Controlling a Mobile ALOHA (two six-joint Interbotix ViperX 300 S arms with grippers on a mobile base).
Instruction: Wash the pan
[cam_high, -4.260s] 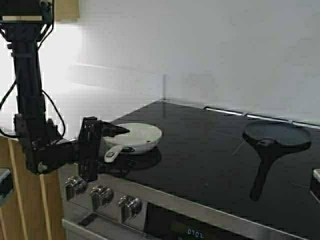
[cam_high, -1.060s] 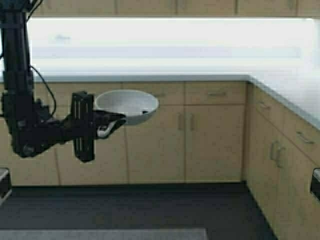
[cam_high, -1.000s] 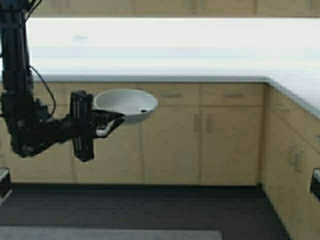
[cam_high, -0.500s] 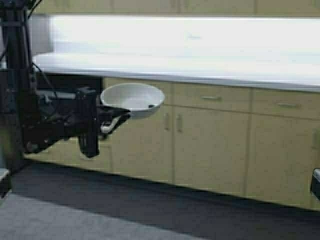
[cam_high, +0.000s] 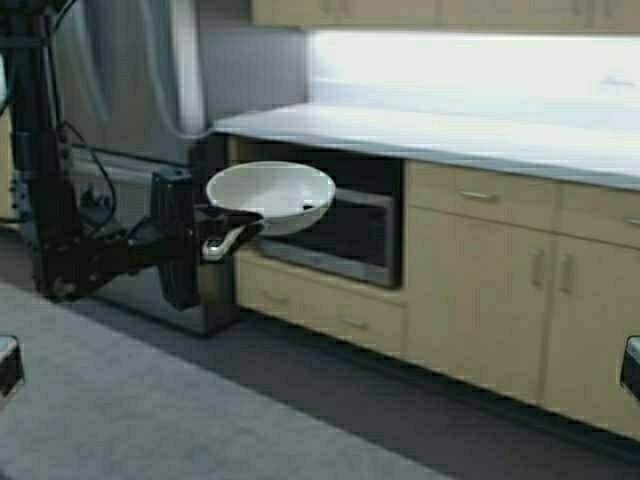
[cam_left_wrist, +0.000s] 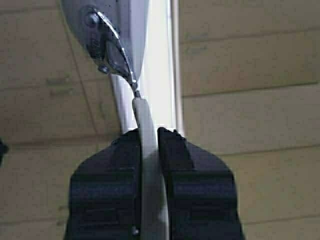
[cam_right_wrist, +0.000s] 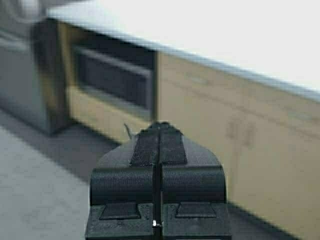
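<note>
High view: the left gripper (cam_high: 236, 238) holds the pan (cam_high: 270, 196) by its handle, in the air before a built-in oven (cam_high: 345, 230). No sink is visible, so washing is not begun.

Left wrist view: both fingers (cam_left_wrist: 112, 187) clamp the handle (cam_left_wrist: 147, 165); the bowl is cut off.

Right wrist view: the right gripper (cam_right_wrist: 159, 137) is closed and empty.

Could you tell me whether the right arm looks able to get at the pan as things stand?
Probably not readily: the right gripper is shut and up high on the right, while the pan hangs far left, its handle clamped in the left gripper.
</note>
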